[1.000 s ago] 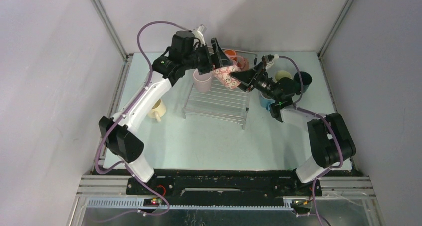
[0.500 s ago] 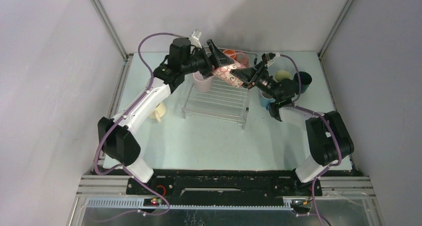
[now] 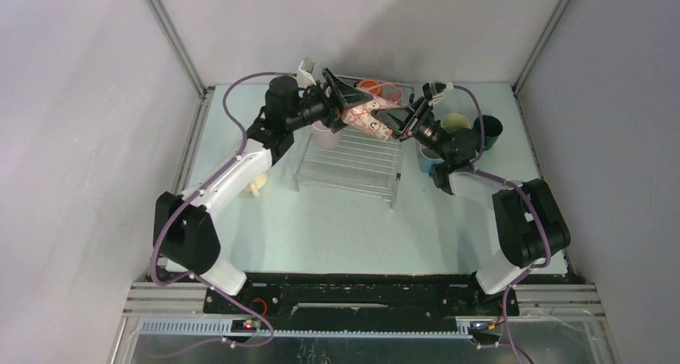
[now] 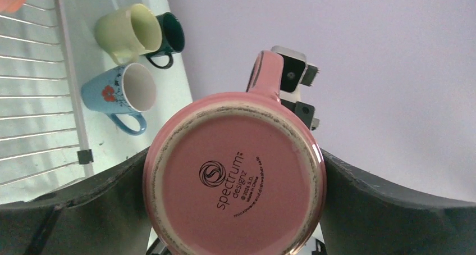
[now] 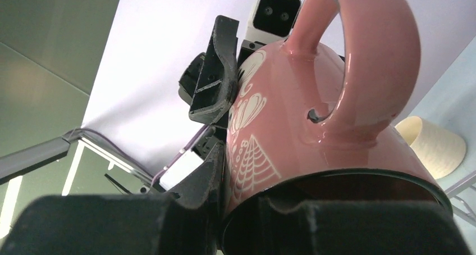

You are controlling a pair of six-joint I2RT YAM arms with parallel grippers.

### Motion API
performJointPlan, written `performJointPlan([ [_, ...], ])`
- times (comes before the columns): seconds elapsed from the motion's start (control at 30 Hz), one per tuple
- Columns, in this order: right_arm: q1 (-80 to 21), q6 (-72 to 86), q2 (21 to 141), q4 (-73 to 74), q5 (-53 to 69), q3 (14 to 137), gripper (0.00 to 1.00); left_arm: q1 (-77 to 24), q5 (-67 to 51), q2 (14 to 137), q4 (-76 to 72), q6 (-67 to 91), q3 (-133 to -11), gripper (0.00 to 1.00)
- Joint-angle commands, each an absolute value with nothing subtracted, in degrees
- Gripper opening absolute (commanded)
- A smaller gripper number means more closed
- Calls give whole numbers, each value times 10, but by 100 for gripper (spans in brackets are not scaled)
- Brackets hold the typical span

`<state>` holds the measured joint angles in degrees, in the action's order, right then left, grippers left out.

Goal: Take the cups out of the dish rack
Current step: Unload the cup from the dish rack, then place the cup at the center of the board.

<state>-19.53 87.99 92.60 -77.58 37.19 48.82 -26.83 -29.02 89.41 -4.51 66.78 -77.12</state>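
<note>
A pink cup with a white pattern (image 3: 365,117) hangs in the air over the far edge of the dish rack (image 3: 353,165), lying on its side. My left gripper (image 3: 346,107) is spread wide across its body; its pink base (image 4: 233,176) fills the gap between the dark fingers (image 4: 95,204). From the other side my right gripper (image 3: 394,122) has closed on the rim. One finger is inside the mouth and one outside, with the cup wall (image 5: 314,98) between them. A lilac cup (image 3: 325,133) stands on the rack, half hidden under my left arm.
An orange cup (image 3: 370,86) and a pink one (image 3: 390,97) sit at the rack's far edge. Right of the rack stand a blue cup (image 4: 120,92), a pale yellow cup (image 4: 126,33) and a dark green cup (image 4: 171,36). A cream cup (image 3: 257,184) sits left of the rack.
The right gripper has risen a little. The right gripper has closed from wide open onto the cup's rim.
</note>
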Motion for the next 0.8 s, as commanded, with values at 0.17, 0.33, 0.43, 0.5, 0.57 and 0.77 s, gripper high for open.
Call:
performJointPlan([
  [0.17,-174,898,879,-783,357,505,0,-240,-352,819,-251,770,-723,100],
  [0.33,-163,886,853,-749,366,505,0,-223,-363,805,-257,771,-704,100],
  [0.43,-157,868,831,-712,370,503,0,-213,-370,795,-259,768,-694,100],
  [0.5,-154,851,815,-677,374,503,0,-206,-375,789,-258,764,-688,100],
  [0.57,-149,829,794,-633,380,502,0,-200,-380,781,-246,750,-685,100],
  [0.77,-126,669,673,-335,376,506,0,-194,-384,750,-112,638,-694,100],
])
